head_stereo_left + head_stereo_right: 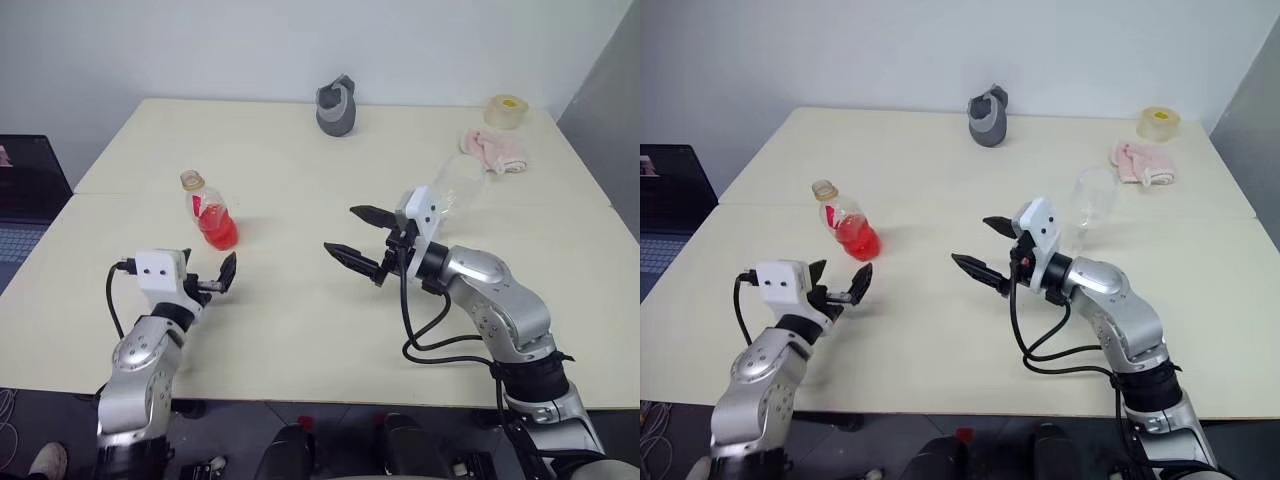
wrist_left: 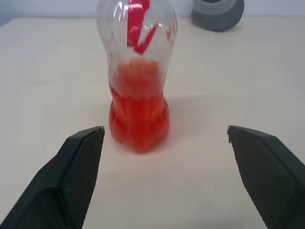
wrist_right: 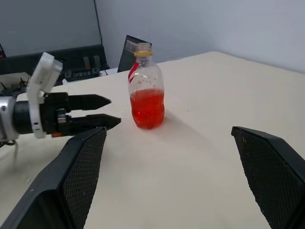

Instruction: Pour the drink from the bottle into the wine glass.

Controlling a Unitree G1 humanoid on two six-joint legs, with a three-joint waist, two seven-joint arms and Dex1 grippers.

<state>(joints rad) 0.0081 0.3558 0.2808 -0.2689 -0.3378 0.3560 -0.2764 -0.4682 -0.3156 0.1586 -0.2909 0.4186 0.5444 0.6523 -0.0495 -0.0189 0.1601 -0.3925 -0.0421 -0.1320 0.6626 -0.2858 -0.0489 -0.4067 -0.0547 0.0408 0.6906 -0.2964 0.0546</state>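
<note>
The bottle (image 1: 207, 212) stands upright on the cream table (image 1: 300, 320), left of centre, with a tan ring at its neck and a red-and-white label. The red-orange drink (image 1: 218, 230) fills its lower part. My left gripper (image 1: 210, 272) hovers just in front of the bottle, open and level, touching nothing; in the left wrist view the bottle (image 2: 138, 71) stands beyond the open fingers (image 2: 78, 176). My right gripper (image 1: 342, 230) is open mid-table, pointing left toward the bottle (image 3: 146, 90), nothing in it. The clear wine glass (image 1: 1092, 200) stands right behind my right wrist, its stem hidden.
At the table's far edge sit a grey object (image 1: 337, 105), a roll of tape (image 1: 507, 110) and a pink cloth (image 1: 492, 150). A laptop (image 1: 20, 200) stands off the table's left side. A seam runs across the table behind the bottle.
</note>
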